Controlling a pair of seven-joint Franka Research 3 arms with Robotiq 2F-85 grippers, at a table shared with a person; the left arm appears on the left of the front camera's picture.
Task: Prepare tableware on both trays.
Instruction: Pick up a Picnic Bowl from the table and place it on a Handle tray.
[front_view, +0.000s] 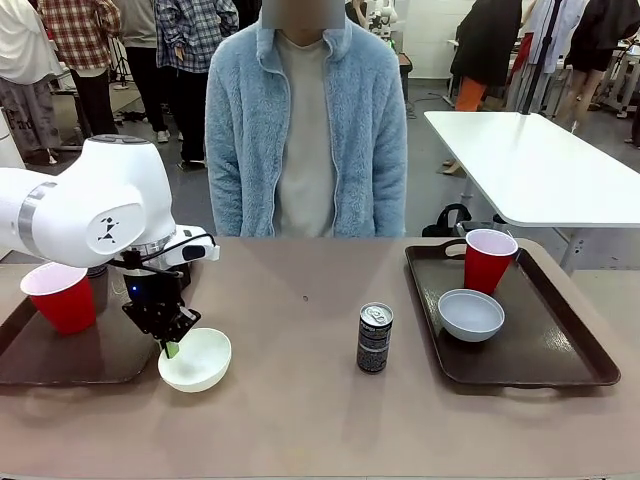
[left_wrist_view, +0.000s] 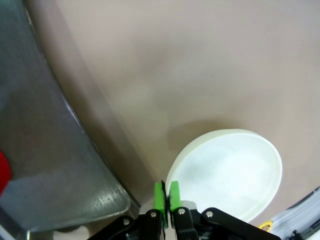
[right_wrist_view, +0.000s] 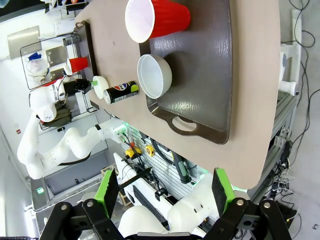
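Observation:
My left gripper (front_view: 171, 346) is shut on the near-left rim of the white bowl (front_view: 198, 359), which is on the table just right of the left tray (front_view: 45, 362). In the left wrist view the green pads (left_wrist_view: 159, 198) pinch the white bowl's (left_wrist_view: 227, 170) thin rim beside the left tray's (left_wrist_view: 45, 150) edge. A red cup (front_view: 62, 296) stands on that tray. A dark can (front_view: 375, 338) stands mid-table. The right tray (front_view: 545, 350) holds a red cup (front_view: 489, 261) and a pale grey bowl (front_view: 470, 314). My right gripper (right_wrist_view: 165, 192) hangs open, high above the right tray (right_wrist_view: 210, 75), off its near end.
A person in a pale blue fleece (front_view: 305, 130) stands at the table's far side, hands out of sight. Bare tabletop (front_view: 300, 420) lies between the trays. A white table (front_view: 540, 165) stands behind at the right.

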